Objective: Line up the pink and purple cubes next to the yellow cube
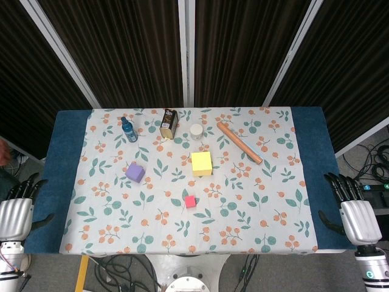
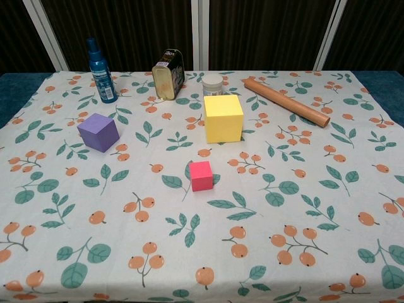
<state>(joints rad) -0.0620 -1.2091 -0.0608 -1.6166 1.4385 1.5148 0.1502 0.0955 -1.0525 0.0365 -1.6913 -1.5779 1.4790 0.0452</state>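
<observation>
The yellow cube (image 1: 202, 163) (image 2: 223, 118) stands near the middle of the leaf-patterned cloth. The smaller pink cube (image 1: 190, 201) (image 2: 201, 175) sits in front of it, slightly to the left, apart from it. The purple cube (image 1: 135, 172) (image 2: 98, 132) rests well to the left of the yellow one. My left hand (image 1: 18, 207) hangs off the table's left edge, fingers apart and holding nothing. My right hand (image 1: 351, 204) hangs off the right edge, likewise empty with fingers apart. Neither hand shows in the chest view.
Along the back stand a blue spray bottle (image 1: 128, 129) (image 2: 101, 62), a tipped tin can (image 1: 168, 123) (image 2: 168, 74), a small white jar (image 1: 196, 131) (image 2: 213, 83) and a brown roller (image 1: 239, 142) (image 2: 287, 101) lying diagonally. Blue table (image 1: 310, 140) borders flank the cloth.
</observation>
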